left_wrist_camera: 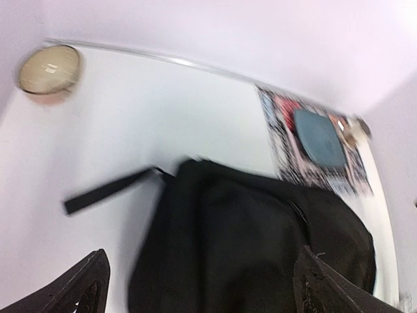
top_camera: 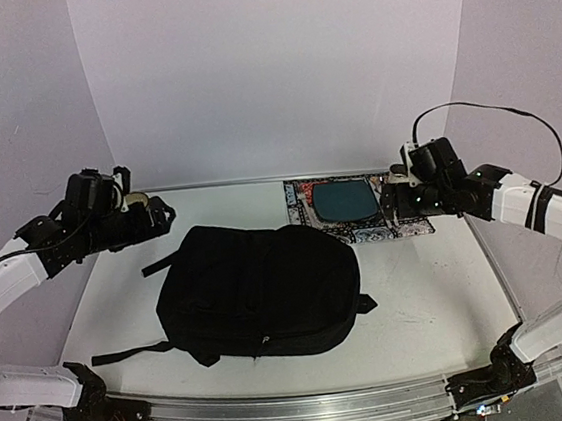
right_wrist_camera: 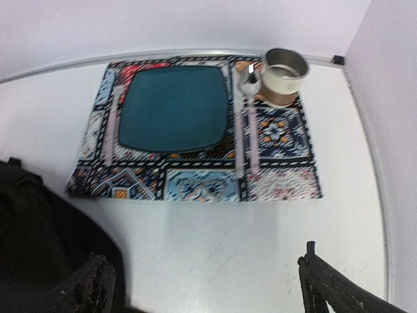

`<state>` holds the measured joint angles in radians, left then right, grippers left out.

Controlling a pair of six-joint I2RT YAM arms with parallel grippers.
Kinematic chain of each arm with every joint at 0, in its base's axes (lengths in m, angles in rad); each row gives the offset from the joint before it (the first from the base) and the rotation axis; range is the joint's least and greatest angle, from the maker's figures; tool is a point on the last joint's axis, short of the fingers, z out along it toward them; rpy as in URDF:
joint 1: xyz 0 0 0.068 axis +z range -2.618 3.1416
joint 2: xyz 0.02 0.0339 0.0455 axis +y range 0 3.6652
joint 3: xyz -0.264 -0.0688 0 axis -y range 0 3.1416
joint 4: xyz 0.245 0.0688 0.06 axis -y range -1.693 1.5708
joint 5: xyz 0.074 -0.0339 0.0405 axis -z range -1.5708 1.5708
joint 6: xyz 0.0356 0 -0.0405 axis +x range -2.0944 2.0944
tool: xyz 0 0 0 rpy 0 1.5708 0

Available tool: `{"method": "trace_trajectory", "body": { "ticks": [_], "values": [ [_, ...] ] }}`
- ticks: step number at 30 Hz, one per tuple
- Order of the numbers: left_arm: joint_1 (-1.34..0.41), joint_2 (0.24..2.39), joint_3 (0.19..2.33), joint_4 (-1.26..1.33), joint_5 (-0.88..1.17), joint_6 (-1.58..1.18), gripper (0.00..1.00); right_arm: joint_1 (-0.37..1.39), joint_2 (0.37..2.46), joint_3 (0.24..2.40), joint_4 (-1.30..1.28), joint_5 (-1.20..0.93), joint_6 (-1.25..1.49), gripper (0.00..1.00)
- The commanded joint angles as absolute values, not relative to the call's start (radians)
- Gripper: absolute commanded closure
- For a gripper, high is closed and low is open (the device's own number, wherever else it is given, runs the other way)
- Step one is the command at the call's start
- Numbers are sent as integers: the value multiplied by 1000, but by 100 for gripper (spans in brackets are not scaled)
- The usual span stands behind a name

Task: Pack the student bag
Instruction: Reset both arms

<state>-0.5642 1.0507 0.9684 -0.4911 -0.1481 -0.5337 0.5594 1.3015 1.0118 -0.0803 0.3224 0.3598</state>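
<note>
Nearest, one strap [top_camera: 130, 353] trails from the bag [top_camera: 259, 288] toward the near-left edge of the table [top_camera: 420, 286].

Left gripper [left_wrist_camera: 202, 274]: fingers spread wide, released, hovering over the bag's far-left side.

Right gripper [right_wrist_camera: 203, 267]: fingers spread wide, released, above bare table near the mat [right_wrist_camera: 280, 163].

Mat: patterned, far right, its near-left corner just beside the bag. Contact cannot be told. It carries a teal plate [right_wrist_camera: 174, 109], a spoon [right_wrist_camera: 249, 98] right of the plate and a cup [right_wrist_camera: 285, 75] at its far-right corner.

Round beige object [left_wrist_camera: 49, 70]: far-left corner, well apart from the bag.

Bag: black soft fabric, lying flat at mid-table between the arms. Zipper state cannot be told.
</note>
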Motion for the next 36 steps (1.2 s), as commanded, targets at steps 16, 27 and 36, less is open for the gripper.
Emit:
{"method": "trace_trajectory", "body": {
  "ticks": [16, 27, 36],
  "values": [
    [-275, 333, 834, -430, -460, -313, 1, 342, 644, 777, -57, 588, 126, 2],
    [-275, 105, 758, -433, -533, -323, 1, 343, 478, 719, -89, 566, 110, 2],
    [-275, 63, 757, -449, -525, -296, 1, 343, 476, 713, -91, 558, 120, 2]
  ]
}}
